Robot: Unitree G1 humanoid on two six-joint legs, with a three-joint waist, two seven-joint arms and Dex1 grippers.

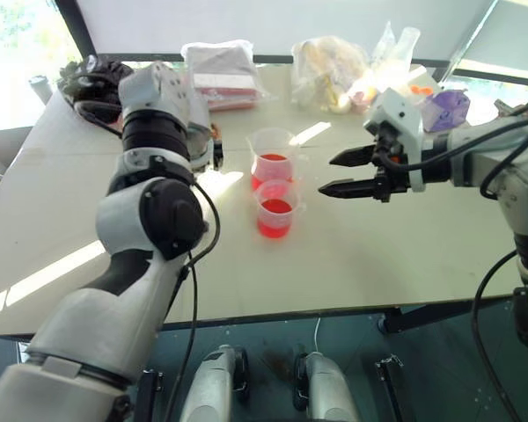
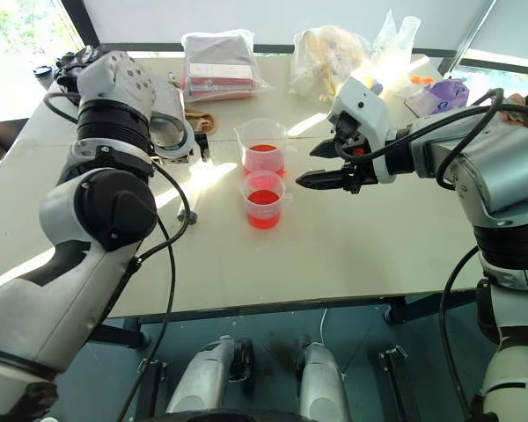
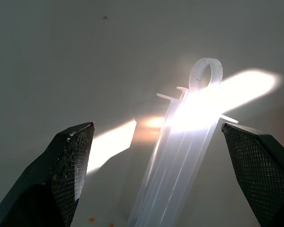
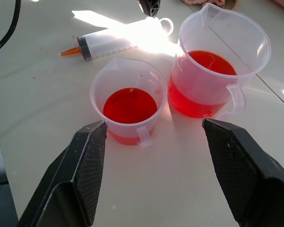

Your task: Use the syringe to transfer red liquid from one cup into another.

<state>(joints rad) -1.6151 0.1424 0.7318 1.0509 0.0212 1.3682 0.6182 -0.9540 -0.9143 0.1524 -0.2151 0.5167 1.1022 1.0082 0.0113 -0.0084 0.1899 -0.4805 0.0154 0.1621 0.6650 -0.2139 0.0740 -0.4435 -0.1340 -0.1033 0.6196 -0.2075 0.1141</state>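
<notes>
Both tools gape wide, left tool (image 3: pixel 156 175) over the syringe (image 4: pixel 114 39), right tool (image 4: pixel 151 165) near unlabelled cups (image 4: pixel 128 101).

Pale, sunlit table (image 1: pixel 378 264) bearing two clear plastic cups of red liquid, smaller cup (image 1: pixel 275 209) touching larger cup (image 1: pixel 273 159); clear syringe (image 4: pixel 114 39) lying flat left of them; plastic-wrapped bundles (image 1: pixel 220 73) along far edge.

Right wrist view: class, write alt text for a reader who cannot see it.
Two clear cups, a small cup and a taller big cup, stand side by side on a pale table, each part full of red liquid. A syringe lies on the table beyond them. The open right gripper points at the cups, holding nothing.
</notes>
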